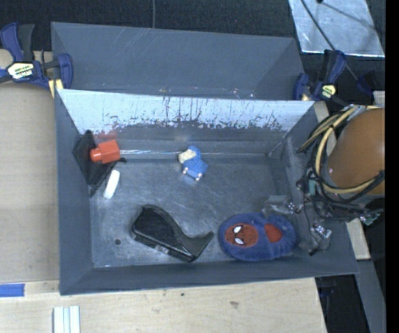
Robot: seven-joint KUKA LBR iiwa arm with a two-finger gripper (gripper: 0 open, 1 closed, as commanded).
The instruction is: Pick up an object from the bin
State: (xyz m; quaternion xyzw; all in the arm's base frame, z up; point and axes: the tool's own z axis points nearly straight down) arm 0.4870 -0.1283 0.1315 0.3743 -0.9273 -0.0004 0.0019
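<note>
The grey metal bin [185,68] holds a few scattered things. The arm, with its orange cover and cables, comes in at 3 o'clock, and the gripper [298,210] sits low against the bin's wall there. I cannot tell whether it is released or clenched.

Nearest to it, at 5 o'clock on the floor, lies a blue plush slipper with a red spider-mask face [255,238], its 3 o'clock end just beside the gripper. A black wedge-shaped object [163,232], perhaps a shoe, lies at 7 o'clock. At 10 o'clock is an orange-capped black piece [100,152]. A small blue-and-white figure [192,164] stands near 12, and a white cylinder [110,184] at 9.
</note>
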